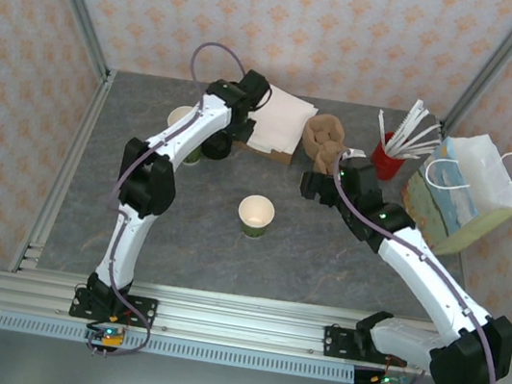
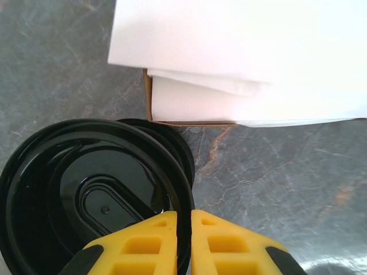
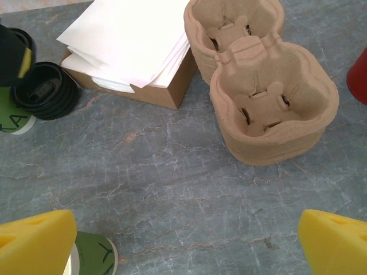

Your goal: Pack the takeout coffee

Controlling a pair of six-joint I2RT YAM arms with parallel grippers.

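The takeout coffee cup [image 1: 255,215] stands upright near the middle of the grey surface [image 1: 321,271], well apart from the other things. Its sides are green, and its cream inside is open to the overhead camera. The left jaws reach toward the back and are pressed almost together on the rim of the top black lid [image 2: 97,189] of a small stack of lids [image 3: 43,91]. The rim runs through the narrow gap between the yellow fingers [image 2: 143,240]. The stack sits just beside a cardboard box of white napkins [image 1: 279,126], with another green-sided cup [image 1: 182,120] close on its other side. The right jaws are spread wide and hover over bare surface near the coffee cup, whose green side shows at the lower left of the right wrist view. Ahead of them lies a brown pulp cup carrier [image 3: 269,109]. A red cup of white sticks [image 1: 390,155] and a paper bag [image 1: 459,200] stand at the far right
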